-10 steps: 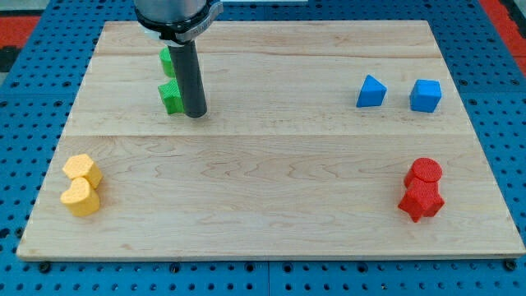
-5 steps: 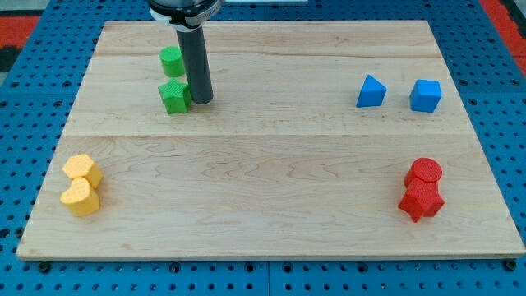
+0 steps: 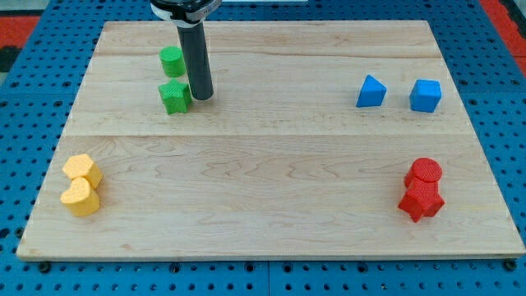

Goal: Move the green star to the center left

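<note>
The green star (image 3: pixel 174 96) lies on the wooden board (image 3: pixel 271 164) at the upper left. A second green block (image 3: pixel 172 61), rounded in shape, sits just above it, apart from it. My tip (image 3: pixel 202 97) is on the board right beside the star's right side, close to it or touching it. The dark rod rises from there toward the view's top.
Two yellow blocks (image 3: pixel 81 186) sit together at the lower left. A blue triangular block (image 3: pixel 371 91) and a blue cube (image 3: pixel 425 95) are at the upper right. Two red blocks (image 3: pixel 422 191) sit together at the lower right.
My tip has moved a little up and to the right, from the star's lower right to its right side. The star has barely moved.
</note>
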Controlling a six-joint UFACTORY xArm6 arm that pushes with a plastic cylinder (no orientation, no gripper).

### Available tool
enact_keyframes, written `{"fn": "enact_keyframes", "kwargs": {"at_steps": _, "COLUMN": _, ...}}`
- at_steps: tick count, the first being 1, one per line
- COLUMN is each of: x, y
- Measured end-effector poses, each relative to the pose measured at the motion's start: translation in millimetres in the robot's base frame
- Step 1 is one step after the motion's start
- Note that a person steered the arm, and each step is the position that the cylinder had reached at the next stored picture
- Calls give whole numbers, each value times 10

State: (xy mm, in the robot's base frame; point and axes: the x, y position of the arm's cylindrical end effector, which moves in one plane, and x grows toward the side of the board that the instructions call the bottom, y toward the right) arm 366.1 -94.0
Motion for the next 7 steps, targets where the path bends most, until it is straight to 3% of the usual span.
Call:
{"fn": "enact_keyframes", "kwargs": {"at_steps": 6, "x": 85, "y": -34}}
{"fn": "enact_keyframes", "kwargs": {"at_steps": 7, "x": 85, "y": -639}}
